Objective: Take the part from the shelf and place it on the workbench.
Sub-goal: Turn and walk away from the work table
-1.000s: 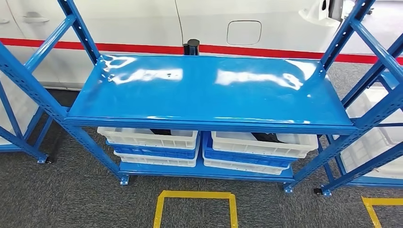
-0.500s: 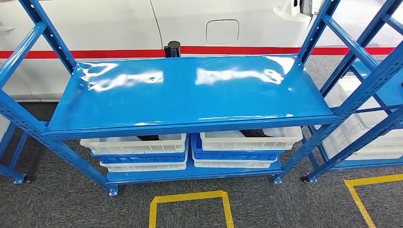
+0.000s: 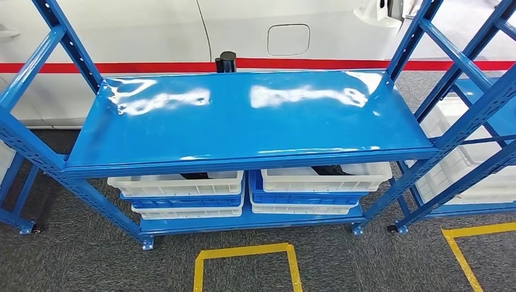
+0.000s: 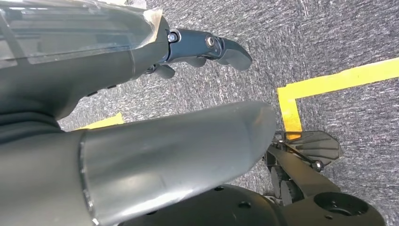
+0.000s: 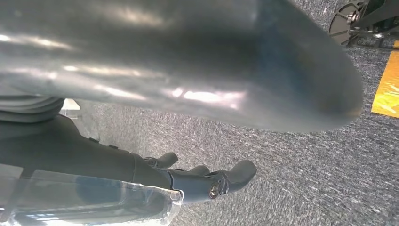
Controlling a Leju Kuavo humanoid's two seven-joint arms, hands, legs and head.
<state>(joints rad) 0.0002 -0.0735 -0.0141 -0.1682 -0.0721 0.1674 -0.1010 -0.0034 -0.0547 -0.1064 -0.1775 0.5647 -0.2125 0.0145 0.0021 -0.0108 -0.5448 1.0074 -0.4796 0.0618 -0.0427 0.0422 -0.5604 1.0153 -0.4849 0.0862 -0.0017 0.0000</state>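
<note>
A blue shelf rack (image 3: 255, 121) stands in front of me in the head view, its top board bare and glossy. On the lower level sit stacked white and blue bins, a left stack (image 3: 176, 184) and a right stack (image 3: 325, 177). A dark part (image 3: 328, 170) lies in the right top bin and another dark part (image 3: 193, 176) in the left one, both mostly hidden under the top board. My left hand (image 4: 94, 70) hangs over the grey carpet, fingers (image 4: 221, 47) stretched out and holding nothing. My right hand (image 5: 94, 155) hangs the same way, fingers (image 5: 221, 181) apart and free.
Behind the rack is a white vehicle body with a red stripe (image 3: 304, 63) and a black post (image 3: 227, 61). A second blue rack with a white bin (image 3: 481, 182) stands at the right. Yellow floor tape (image 3: 246, 250) marks a square in front of the rack.
The whole picture has shifted: the camera has moved, so the rack sits further left in the view than it did at first. Nothing on the rack has moved.
</note>
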